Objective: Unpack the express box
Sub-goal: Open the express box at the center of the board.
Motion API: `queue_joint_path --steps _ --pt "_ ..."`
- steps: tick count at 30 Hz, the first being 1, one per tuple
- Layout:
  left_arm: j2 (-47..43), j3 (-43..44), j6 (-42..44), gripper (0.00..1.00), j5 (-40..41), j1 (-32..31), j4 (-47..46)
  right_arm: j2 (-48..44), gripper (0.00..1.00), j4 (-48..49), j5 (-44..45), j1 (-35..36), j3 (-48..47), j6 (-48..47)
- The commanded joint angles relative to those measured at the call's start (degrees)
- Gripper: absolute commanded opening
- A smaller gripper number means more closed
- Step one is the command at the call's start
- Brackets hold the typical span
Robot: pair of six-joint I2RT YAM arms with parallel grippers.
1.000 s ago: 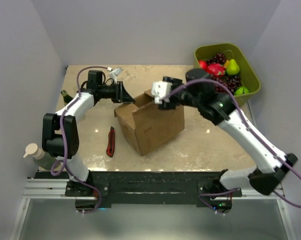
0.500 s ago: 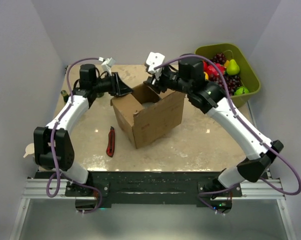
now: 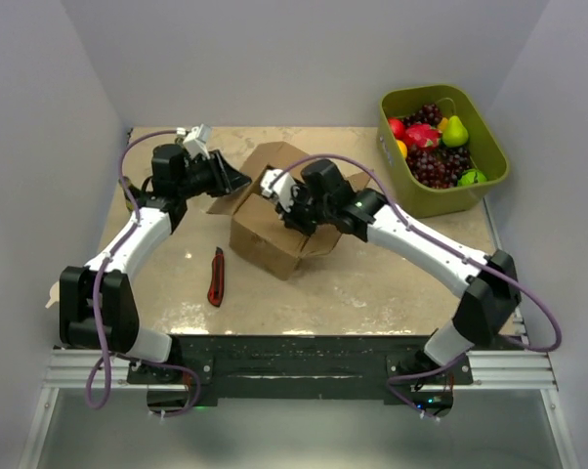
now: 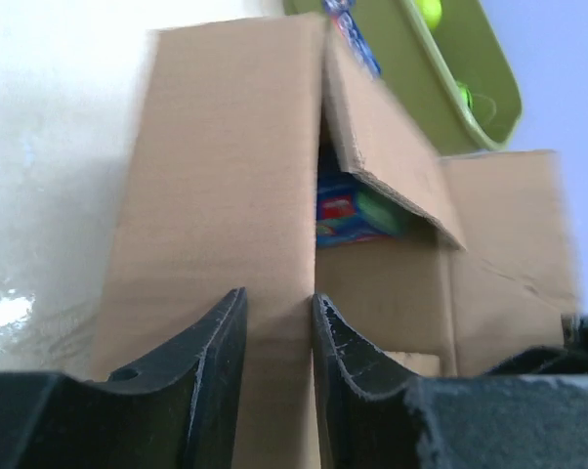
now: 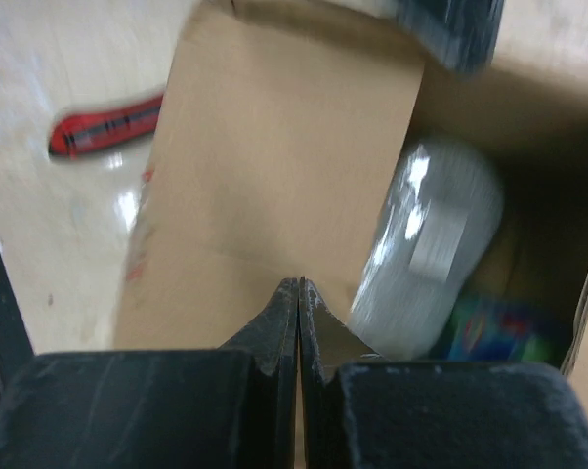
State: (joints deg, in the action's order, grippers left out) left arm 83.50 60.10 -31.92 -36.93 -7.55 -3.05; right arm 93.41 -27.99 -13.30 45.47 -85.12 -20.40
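With your right claw (image 5: pixel 300 322) pinched shut on nothing above a flap and your left claw (image 4: pixel 274 337) narrow, partly open at the opposite flap of the box (image 3: pixel 274 230) mid-tabletop (image 3: pixel 372 283), you seem at the reach-in step: next reopen the right for the grey pouch (image 5: pixel 426 244) inside.

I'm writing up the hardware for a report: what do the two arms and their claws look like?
Both arms have white link shells with black joints and black bases. A purple cable loops along the left arm and the right arm. Near each wrist sits a small white block. The left claw and right claw have matte black, tapered fingers with scuffed surfaces.
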Motion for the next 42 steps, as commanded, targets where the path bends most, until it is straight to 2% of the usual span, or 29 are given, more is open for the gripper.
queue_joint_path --steps 1,5,9,14,19,26,35,42 --pt "-3.52 -2.34 -6.74 0.0 2.65 0.96 -7.94 -11.21 0.0 -2.69 5.56 -1.96 10.04 1.42" --pt "-2.47 -5.16 -6.66 0.0 2.65 1.66 -7.67 -19.73 0.0 0.91 5.92 -3.28 19.88 1.6" --pt "-1.77 -7.79 -6.13 0.0 2.3 1.66 -8.81 -19.24 0.0 6.35 3.28 -3.64 22.11 0.36" --pt "-1.5 -8.59 -6.05 0.0 0.9 1.66 -9.69 -11.07 0.0 12.42 5.91 -3.55 15.01 -2.0" --pt "-1.85 -8.42 -4.99 0.0 0.63 1.49 -9.87 -3.59 0.0 13.13 12.66 -3.55 10.51 -3.59" --pt "-2.12 -9.38 -1.83 0.0 1.24 1.49 -7.32 -1.57 0.0 19.02 19.89 -4.69 5.95 -2.8" --pt "-1.42 -8.42 -1.39 0.0 0.98 1.49 -6.44 6.08 0.0 21.4 21.12 -8.38 -5.66 -5.96" --pt "-1.33 -8.5 -0.78 0.0 1.07 1.14 -5.83 7.14 0.01 21.4 19.19 -8.82 -8.57 -6.4"
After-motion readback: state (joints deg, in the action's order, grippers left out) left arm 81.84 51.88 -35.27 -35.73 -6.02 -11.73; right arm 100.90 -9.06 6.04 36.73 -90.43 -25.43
